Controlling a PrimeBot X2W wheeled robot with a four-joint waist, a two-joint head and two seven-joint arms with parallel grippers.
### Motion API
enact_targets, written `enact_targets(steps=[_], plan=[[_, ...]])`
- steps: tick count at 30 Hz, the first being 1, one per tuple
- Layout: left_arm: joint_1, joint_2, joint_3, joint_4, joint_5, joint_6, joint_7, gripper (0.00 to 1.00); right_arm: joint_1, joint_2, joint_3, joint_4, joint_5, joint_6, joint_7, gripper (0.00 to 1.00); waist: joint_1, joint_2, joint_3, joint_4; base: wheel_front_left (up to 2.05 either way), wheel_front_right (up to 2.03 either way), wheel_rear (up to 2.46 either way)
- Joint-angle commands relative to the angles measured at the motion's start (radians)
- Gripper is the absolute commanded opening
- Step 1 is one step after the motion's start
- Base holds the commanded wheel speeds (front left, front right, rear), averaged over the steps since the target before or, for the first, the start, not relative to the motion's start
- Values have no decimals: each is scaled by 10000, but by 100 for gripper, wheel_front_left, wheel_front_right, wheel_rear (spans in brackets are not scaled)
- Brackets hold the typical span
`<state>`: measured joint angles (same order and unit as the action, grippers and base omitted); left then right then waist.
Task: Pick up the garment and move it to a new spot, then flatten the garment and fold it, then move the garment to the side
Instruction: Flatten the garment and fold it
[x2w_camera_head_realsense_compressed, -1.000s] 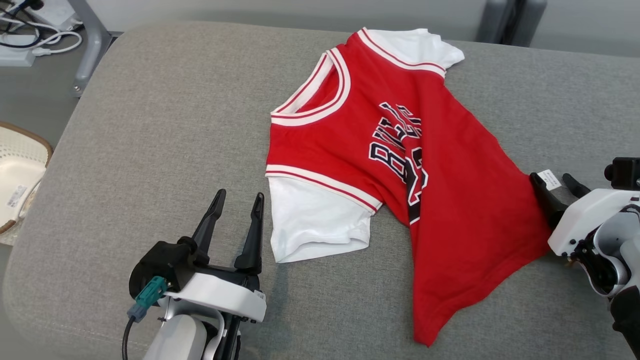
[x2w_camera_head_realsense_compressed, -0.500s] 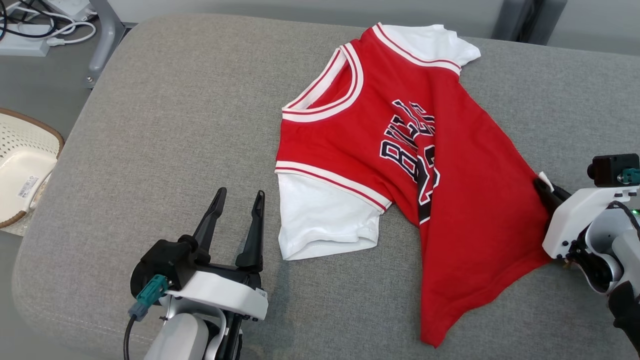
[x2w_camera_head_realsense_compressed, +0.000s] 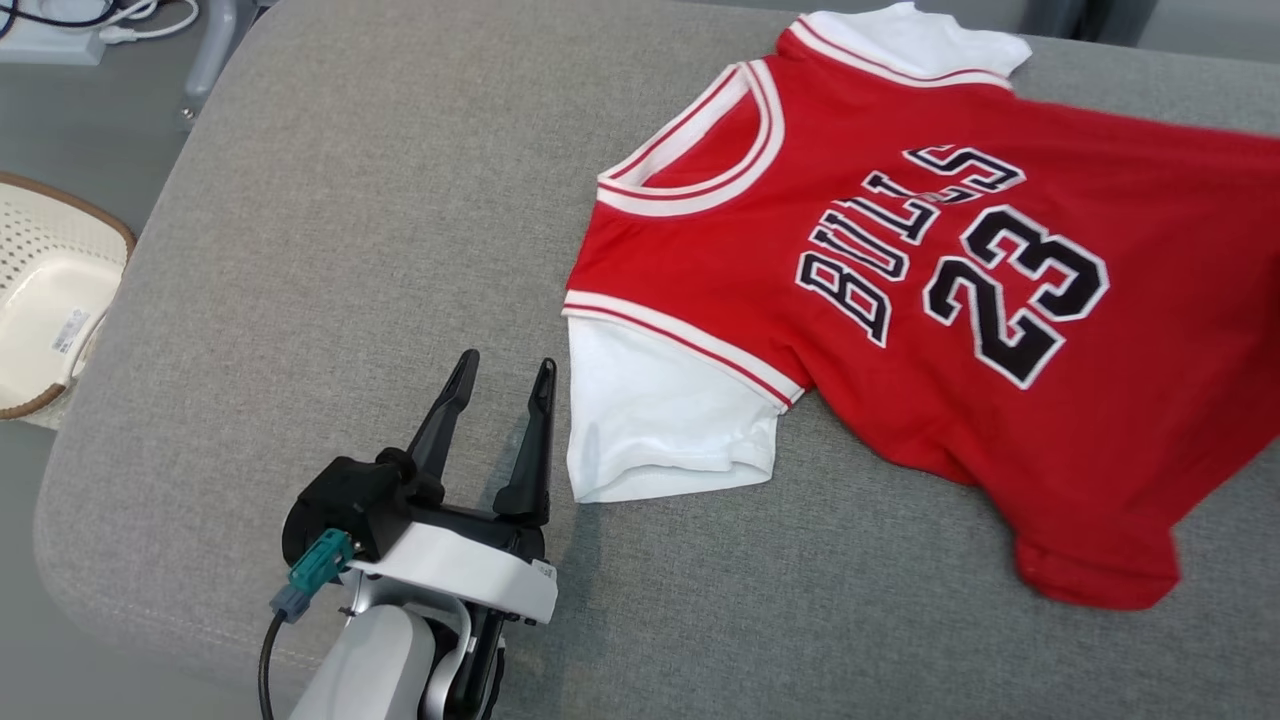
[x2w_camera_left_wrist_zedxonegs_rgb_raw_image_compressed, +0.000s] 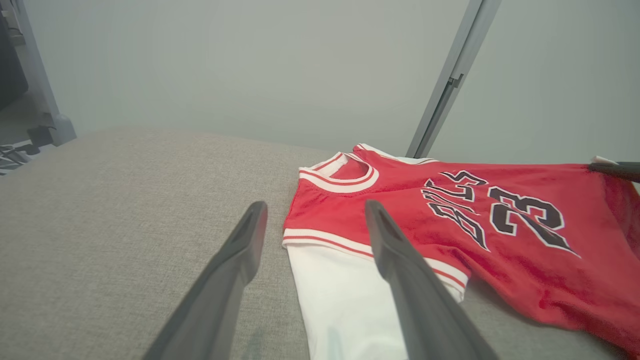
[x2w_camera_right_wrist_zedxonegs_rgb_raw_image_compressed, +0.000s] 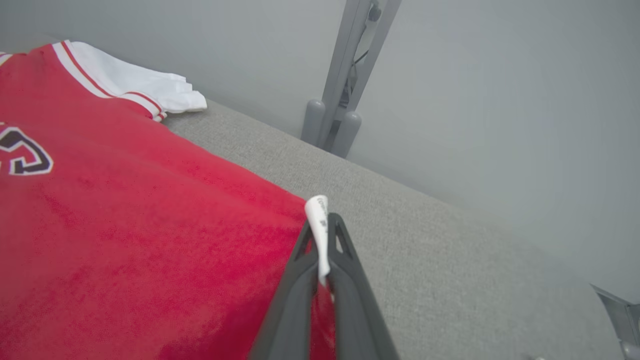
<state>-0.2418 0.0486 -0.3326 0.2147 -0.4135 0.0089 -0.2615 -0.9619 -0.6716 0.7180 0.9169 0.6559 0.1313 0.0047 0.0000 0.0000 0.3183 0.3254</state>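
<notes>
On the grey fabric-covered table (x2w_camera_head_realsense_compressed: 330, 230), the red shirt (x2w_camera_head_realsense_compressed: 900, 300) lay face up, right of centre in the head view. Its black "BULLS 23" print was fully readable. The neck opening pointed to the left and the body ran off that view's right edge. One white sleeve (x2w_camera_head_realsense_compressed: 665, 420) lay flat on the near side; the other showed at the far edge. The near hem corner (x2w_camera_head_realsense_compressed: 1100, 570) was bunched and rumpled.

Your left tool (x2w_camera_head_realsense_compressed: 505, 365) sat low at the table's front edge with its fingers spread wide and nothing between them. The near sleeve lay just beside its right finger. From the left wrist view, that finger crossed over the sleeve; you could not tell whether it touched.

Your right tool (x2w_camera_right_wrist_zedxonegs_rgb_raw_image_compressed: 322, 225) was pinched tight on the far hem corner of the shirt. A small white label (x2w_camera_right_wrist_zedxonegs_rgb_raw_image_compressed: 318, 220) stuck up between the fingertips. The red cloth ran smooth and taut from that grip back toward the collar.

Off the table to the left stood a white basket (x2w_camera_head_realsense_compressed: 40, 300) with a brown rim. White cables (x2w_camera_head_realsense_compressed: 150, 12) lay on the floor beyond it. A grey metal post (x2w_camera_right_wrist_zedxonegs_rgb_raw_image_compressed: 345, 75) stood behind the table.
</notes>
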Motion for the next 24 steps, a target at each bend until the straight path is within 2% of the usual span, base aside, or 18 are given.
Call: enact_targets(steps=[1,6,11,12,13,21,24], plan=[[-231,42,-35,-36,-64,1,-39,100,-508,-360,127,53,-333,-10,45,0,0,0,260,234,0,0,0],[-408,42,-316,-114,-270,51,-39,100,-2033,-1199,649,282,-1431,-9,-89,0,0,0,724,663,0,0,0],[-574,42,-576,-208,-493,130,-39,100,-3144,-1249,886,761,-2010,-9,-196,0,0,0,1086,997,0,0,0],[-607,41,-610,-225,-518,163,-39,100,-3283,-1192,919,894,-2062,-9,-232,70,0,0,1121,1036,0,0,0],[-620,44,-640,-230,-547,178,-39,100,-3389,-1131,978,1030,-2137,-9,-235,100,0,0,1136,1065,0,0,0],[-595,41,-591,-175,-526,269,-39,100,-3078,-225,951,1766,-1717,-9,-782,100,0,0,864,804,0,0,0],[-518,45,-364,-122,-369,257,-40,100,-2675,342,759,1813,-1217,-9,-1266,100,0,0,532,398,0,0,0]])
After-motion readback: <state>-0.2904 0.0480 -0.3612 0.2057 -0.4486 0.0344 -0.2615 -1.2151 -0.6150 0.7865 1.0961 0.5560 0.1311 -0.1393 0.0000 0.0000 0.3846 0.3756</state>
